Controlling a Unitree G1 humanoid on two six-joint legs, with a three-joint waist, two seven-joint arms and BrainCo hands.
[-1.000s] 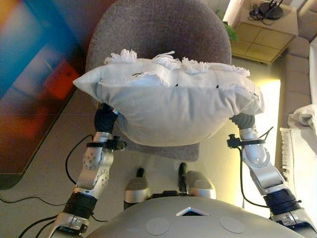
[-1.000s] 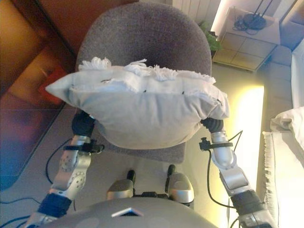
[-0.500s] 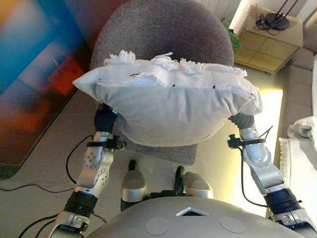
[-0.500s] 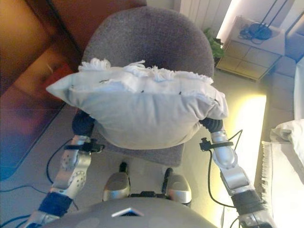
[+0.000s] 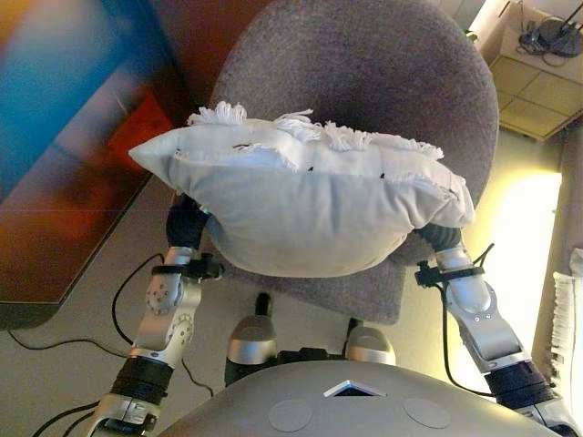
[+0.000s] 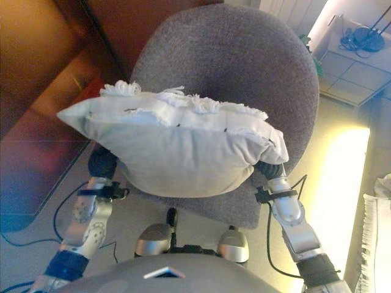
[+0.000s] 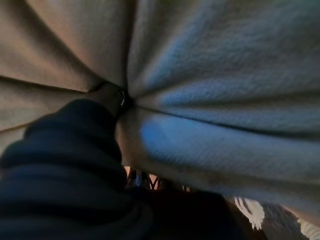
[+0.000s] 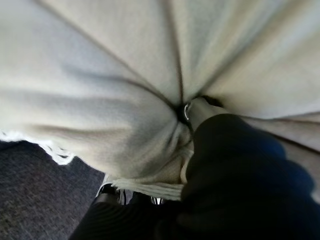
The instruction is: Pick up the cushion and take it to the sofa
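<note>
Behind, centre frame, one grey chair [image 5: 364, 82]; one white fringed cushion [image 5: 301, 205] hides both hands' fingers; no writing.

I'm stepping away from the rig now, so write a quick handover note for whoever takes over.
Left hand: pressed into the cushion's underside, fingers buried in the fabric, grip not readable.
Right hand: the same on the other side.
Cushion: held up on both arms, in the air in front of the grey chair.
Done: cushion picked up.
Left: carry it to the sofa, which shows at the right edge of both head views, and set it down.
</note>
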